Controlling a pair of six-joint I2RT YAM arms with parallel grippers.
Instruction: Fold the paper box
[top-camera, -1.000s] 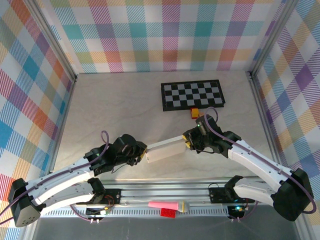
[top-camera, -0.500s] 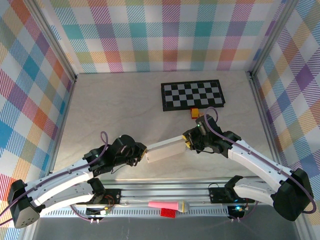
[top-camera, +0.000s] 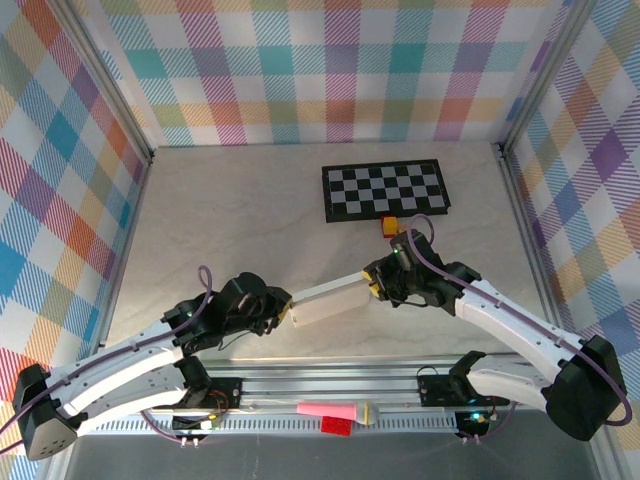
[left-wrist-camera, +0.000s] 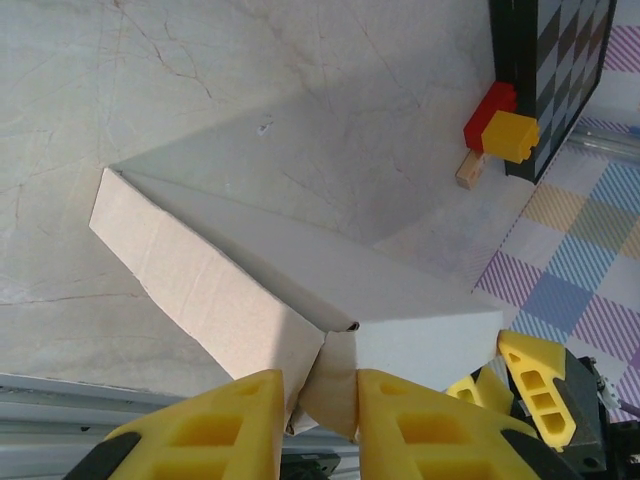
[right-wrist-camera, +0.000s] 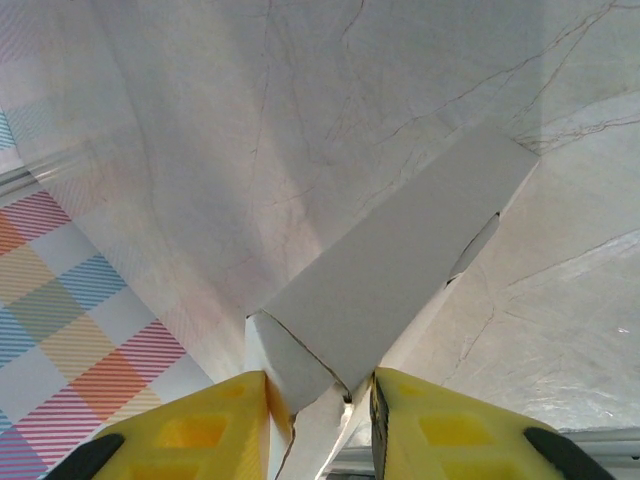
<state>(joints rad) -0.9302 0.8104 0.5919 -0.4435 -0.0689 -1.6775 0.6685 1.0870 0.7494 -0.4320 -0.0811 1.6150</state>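
The paper box (top-camera: 328, 300) is a slim white cardboard box held off the table between both arms, lying slantwise. My left gripper (top-camera: 286, 313) holds its near-left end. In the left wrist view the yellow fingers (left-wrist-camera: 215, 425) close on the end flap (left-wrist-camera: 338, 385) of the box (left-wrist-camera: 300, 290). My right gripper (top-camera: 372, 284) holds the far-right end. In the right wrist view the box (right-wrist-camera: 400, 260) runs away from the gripper (right-wrist-camera: 320, 405), its end corner pinched between the yellow fingers (right-wrist-camera: 440, 430), with a folded flap there.
A black-and-white checkerboard mat (top-camera: 385, 190) lies at the back right. A red and yellow block (top-camera: 389, 226) sits at its front edge, with a small wooden piece (left-wrist-camera: 470, 170) beside it. A pink item (top-camera: 328, 410) and a red brick (top-camera: 336, 426) lie on the front rail.
The left arm has shifted slightly to the left and toward the near edge, still at the box's end. The box and the right arm have hardly moved.
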